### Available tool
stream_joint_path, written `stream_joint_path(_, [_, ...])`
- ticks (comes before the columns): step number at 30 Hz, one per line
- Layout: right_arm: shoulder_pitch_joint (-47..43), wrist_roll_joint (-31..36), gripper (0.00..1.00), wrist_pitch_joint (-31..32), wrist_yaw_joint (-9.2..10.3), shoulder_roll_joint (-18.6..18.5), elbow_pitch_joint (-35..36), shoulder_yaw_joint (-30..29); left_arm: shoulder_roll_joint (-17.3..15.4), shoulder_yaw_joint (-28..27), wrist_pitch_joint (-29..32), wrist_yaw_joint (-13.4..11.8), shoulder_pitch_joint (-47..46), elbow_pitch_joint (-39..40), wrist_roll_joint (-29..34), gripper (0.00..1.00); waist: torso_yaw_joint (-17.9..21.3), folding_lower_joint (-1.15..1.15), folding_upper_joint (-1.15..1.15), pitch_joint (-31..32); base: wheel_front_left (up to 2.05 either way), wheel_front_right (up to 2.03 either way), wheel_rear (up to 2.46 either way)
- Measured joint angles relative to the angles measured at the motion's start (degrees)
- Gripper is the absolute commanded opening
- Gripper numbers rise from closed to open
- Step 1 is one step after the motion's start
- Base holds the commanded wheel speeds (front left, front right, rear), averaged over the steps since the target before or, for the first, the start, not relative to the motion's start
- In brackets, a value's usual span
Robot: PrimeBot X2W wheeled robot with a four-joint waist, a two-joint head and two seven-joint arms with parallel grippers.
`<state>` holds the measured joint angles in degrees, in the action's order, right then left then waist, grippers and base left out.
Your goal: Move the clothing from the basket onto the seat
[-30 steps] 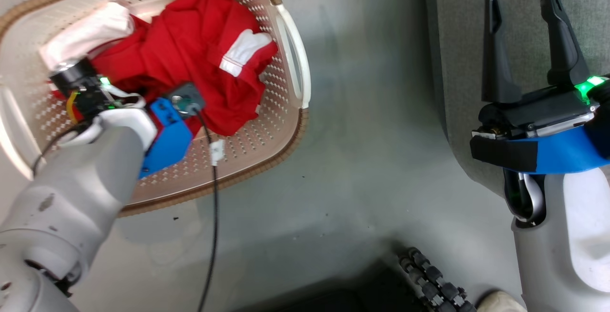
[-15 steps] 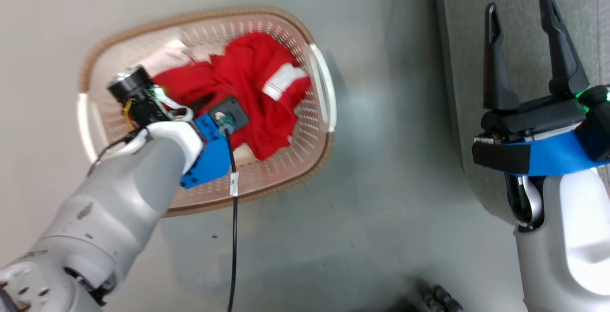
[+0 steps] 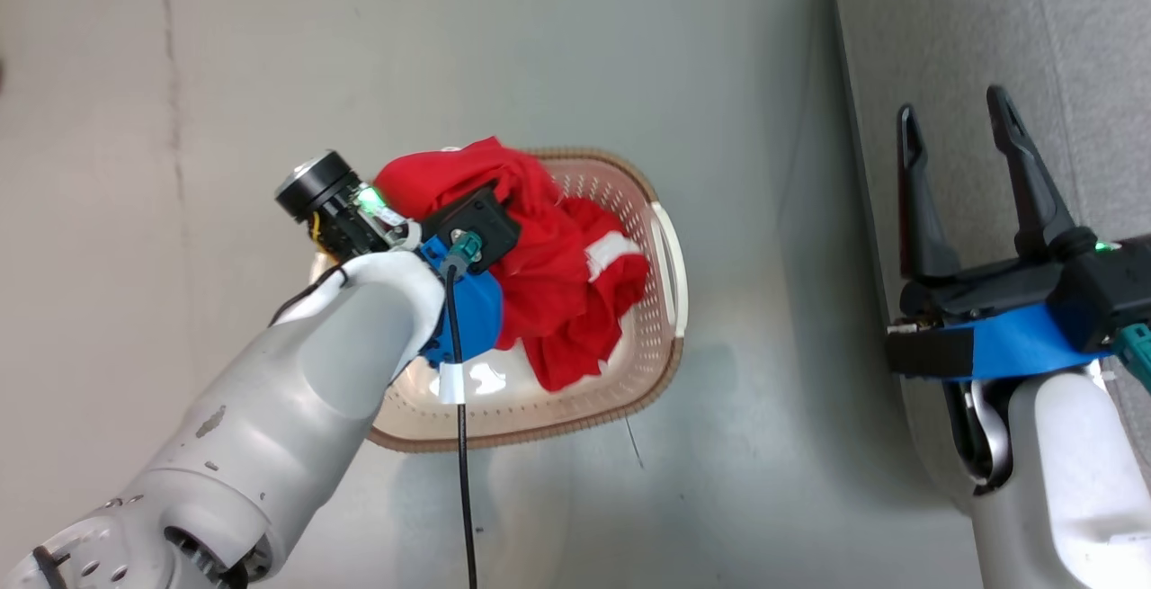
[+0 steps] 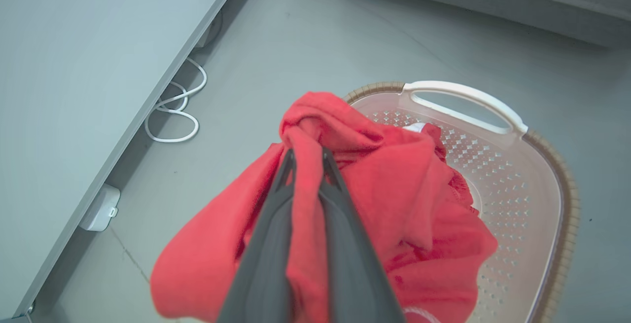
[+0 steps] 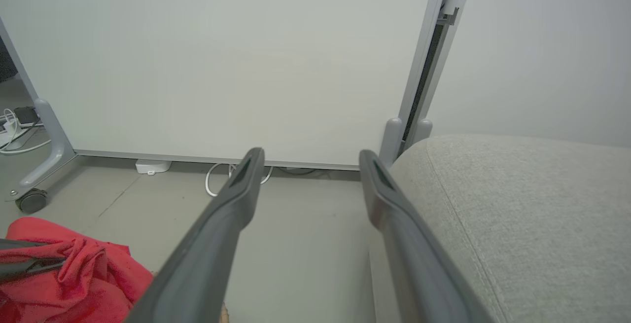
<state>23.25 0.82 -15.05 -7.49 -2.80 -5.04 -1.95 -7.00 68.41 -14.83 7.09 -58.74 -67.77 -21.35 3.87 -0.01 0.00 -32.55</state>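
The red clothing [image 3: 557, 292] hangs in a bunch above the cream basket [image 3: 667, 301], another red piece with a white trim band still lying inside. My left gripper [image 4: 308, 158] is shut on a fold of the clothing [image 4: 394, 185], high over the basket's far end; in the head view the wrist hides its fingers. The basket's white handle [image 4: 463, 101] and perforated floor [image 4: 512, 199] show beyond the fabric. My right gripper [image 3: 958, 121] stands open and empty over the edge of the grey seat [image 3: 1079, 49]. The seat [image 5: 517, 214] lies right of its fingers [image 5: 246, 185].
The basket stands on a grey floor [image 3: 539, 49] left of the seat. A white panel on castors [image 5: 222, 56] rises behind, with white cables [image 4: 172, 116] and a small white box [image 4: 98, 207] at its foot. A black cable [image 3: 463, 463] hangs from my left wrist.
My left gripper has risen with the red clothing, pulling it up out of the basket. The head camera has moved, so the basket looks smaller and lower. The right gripper stays open.
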Motion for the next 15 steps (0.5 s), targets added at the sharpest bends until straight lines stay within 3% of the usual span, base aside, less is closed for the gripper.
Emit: stream_joint_path(15, [-8.31,-0.19,1.00,0.00,0.00,-0.01,-2.29,-1.23,-3.11,-13.00,-0.15,-3.70,6.32,21.47,-2.37,0.00,-2.42,-0.01,0.00,15.96,0.00,0.00,0.00])
